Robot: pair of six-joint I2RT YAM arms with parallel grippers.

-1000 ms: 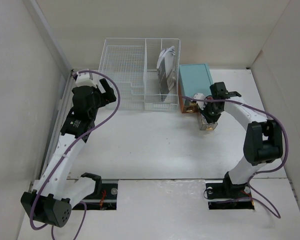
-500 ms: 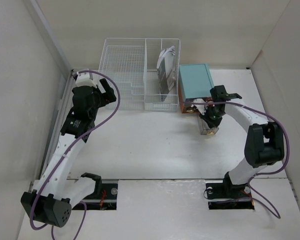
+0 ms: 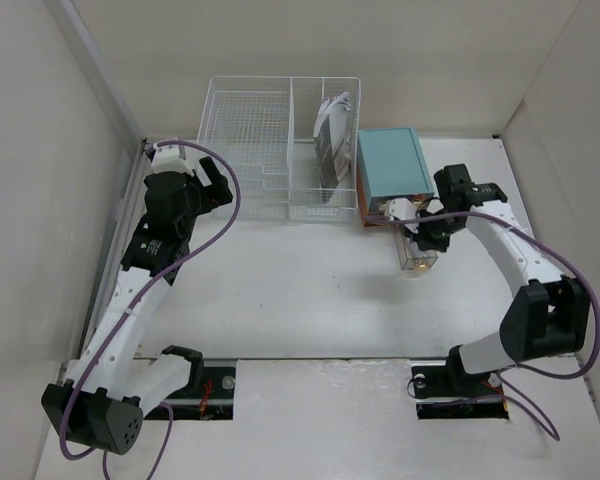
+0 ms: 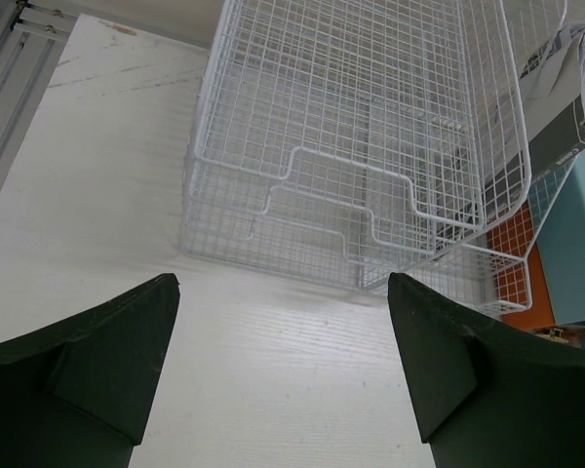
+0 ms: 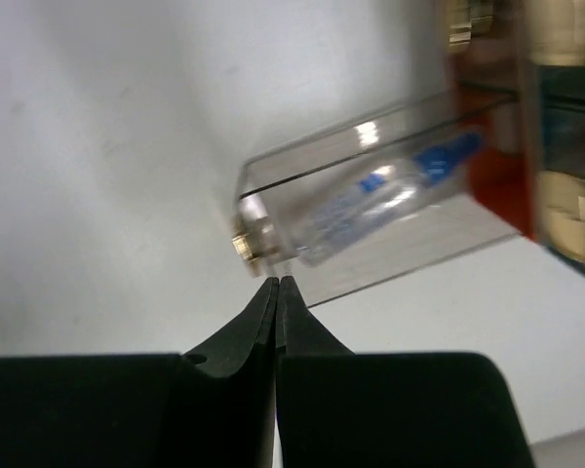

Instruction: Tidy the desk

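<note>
Worktop (image 3: pixel 280 290) shows plain white between the two arms. What you have on it sits along the far edge: a white wire basket (image 3: pixel 245 140) and, just beside its right wall, a teal drawer box (image 3: pixel 392 162). I see nothing in the basket's left compartment; the right one holds a dark-and-white folded item (image 3: pixel 330 140), upright and leaning. Just in front of the teal box lies a clear drawer (image 5: pixel 370 205), with a brass knob (image 5: pixel 244 244) on its near end and a blue-marked, tube-like thing (image 5: pixel 400 175) inside. Its far end reaches the box's orange front, but you cannot tell whether it sits in a slot or is fully out. Right end effector (image 5: pixel 276 285) has its fingers pressed together with nothing between them, tips just beside the knob, not around it. Left end effector (image 4: pixel 283 292) is spread wide and holds nothing, hovering in front of the basket's near wall. Judgement: sorting looks largely done — no loose items show elsewhere on the worktop. What seems left is the clear drawer — it wants squaring to the opening and sliding into the teal box. The right wrist picture is blurred, so treat the drawer's contents as uncertain.
</note>
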